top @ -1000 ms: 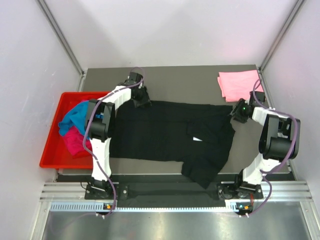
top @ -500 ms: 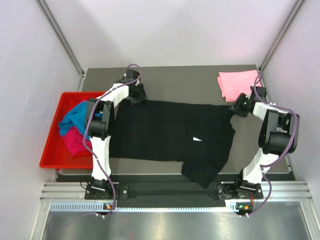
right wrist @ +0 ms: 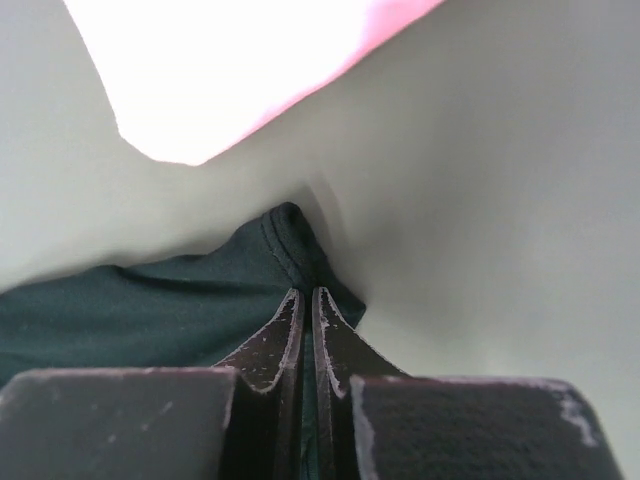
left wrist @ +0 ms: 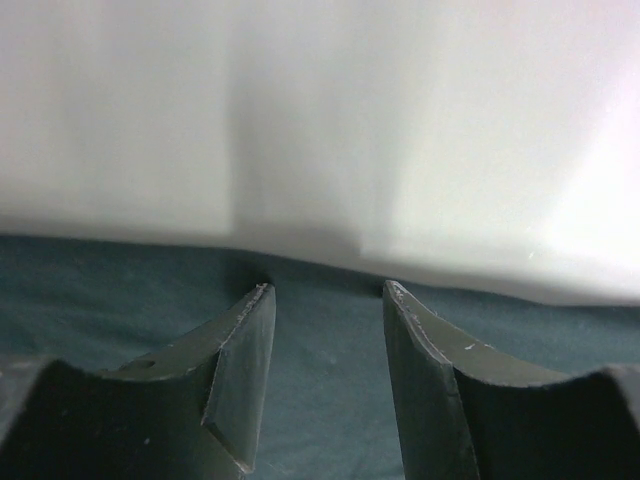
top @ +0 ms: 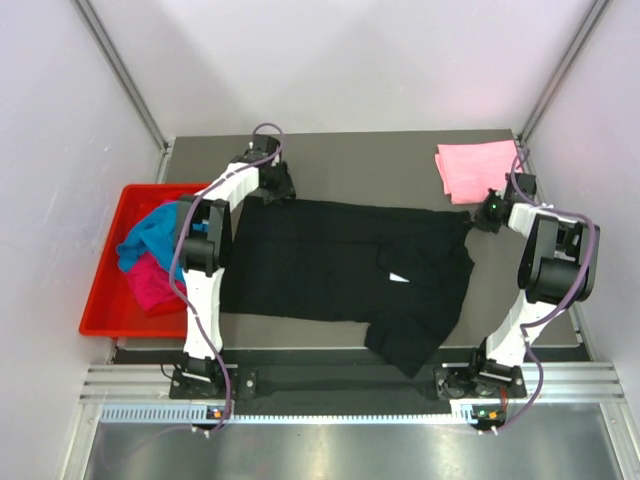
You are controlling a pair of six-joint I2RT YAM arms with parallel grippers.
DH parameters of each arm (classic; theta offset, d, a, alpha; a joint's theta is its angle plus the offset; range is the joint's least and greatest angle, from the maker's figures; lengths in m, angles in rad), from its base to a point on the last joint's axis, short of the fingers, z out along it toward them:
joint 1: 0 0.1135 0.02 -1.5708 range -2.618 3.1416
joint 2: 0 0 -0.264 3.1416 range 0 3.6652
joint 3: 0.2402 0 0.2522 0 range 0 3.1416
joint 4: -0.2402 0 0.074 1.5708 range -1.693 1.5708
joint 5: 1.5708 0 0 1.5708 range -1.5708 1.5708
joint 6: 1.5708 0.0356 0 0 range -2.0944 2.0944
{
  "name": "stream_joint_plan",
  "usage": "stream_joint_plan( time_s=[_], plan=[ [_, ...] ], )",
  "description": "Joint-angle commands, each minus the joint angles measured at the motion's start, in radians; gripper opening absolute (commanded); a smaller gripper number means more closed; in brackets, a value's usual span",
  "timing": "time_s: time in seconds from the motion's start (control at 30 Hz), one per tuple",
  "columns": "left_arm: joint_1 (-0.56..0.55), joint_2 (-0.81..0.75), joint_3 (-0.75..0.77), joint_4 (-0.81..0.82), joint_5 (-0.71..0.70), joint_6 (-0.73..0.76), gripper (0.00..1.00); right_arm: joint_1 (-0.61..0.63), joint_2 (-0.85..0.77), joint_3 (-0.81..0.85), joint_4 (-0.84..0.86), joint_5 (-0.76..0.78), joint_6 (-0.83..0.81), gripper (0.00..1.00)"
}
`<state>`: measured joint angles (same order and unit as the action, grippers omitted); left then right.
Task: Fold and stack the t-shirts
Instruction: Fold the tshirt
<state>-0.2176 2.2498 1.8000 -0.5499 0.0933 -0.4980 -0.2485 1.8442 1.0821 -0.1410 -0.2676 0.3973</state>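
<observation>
Black shirt (top: 340,265) lies spread flat mid-table (top: 380,165); right gripper (right wrist: 305,295) is clamped on its far right corner, while left gripper (left wrist: 325,300), fingers apart over the far left edge, should take an equally shallow bite before any joint lift.

Soft even light (wrist views overexposed, blurry)
</observation>
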Motion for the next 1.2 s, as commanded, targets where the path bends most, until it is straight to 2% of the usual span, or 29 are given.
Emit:
stream_joint_plan(
  time_s=[0.0,0.2,0.3,0.43,0.57,0.6,0.8,0.93,1.17],
  plan=[
    [0.009,0.033,0.067,0.018,0.014,0.022,0.53,-0.040,0.000,0.041,0.046,0.076,-0.003,0.00],
    [0.021,0.062,0.151,0.007,0.013,0.053,0.53,-0.046,0.003,0.097,-0.008,0.053,-0.005,0.02],
    [0.017,0.004,0.174,-0.036,0.057,0.062,0.53,-0.031,-0.043,0.107,-0.101,0.059,0.001,0.32],
    [-0.045,-0.151,0.055,0.008,0.089,0.072,0.53,-0.002,-0.184,0.076,-0.253,0.133,-0.009,0.51],
    [-0.150,-0.288,-0.103,0.097,0.178,0.050,0.52,0.003,-0.315,-0.016,-0.322,0.091,-0.005,0.53],
    [-0.208,-0.324,-0.158,0.126,0.189,0.046,0.52,0.006,-0.341,-0.037,-0.331,0.061,-0.006,0.52],
    [-0.400,-0.366,-0.318,0.217,0.267,-0.034,0.51,0.029,-0.510,-0.238,-0.336,-0.059,0.052,0.41],
    [-0.462,-0.340,-0.355,0.269,0.281,-0.060,0.51,0.138,-0.565,-0.318,-0.345,-0.052,0.057,0.40],
    [-0.503,-0.268,-0.390,0.373,0.353,-0.073,0.52,0.293,-0.669,-0.405,-0.325,-0.007,0.032,0.47]
  ],
)
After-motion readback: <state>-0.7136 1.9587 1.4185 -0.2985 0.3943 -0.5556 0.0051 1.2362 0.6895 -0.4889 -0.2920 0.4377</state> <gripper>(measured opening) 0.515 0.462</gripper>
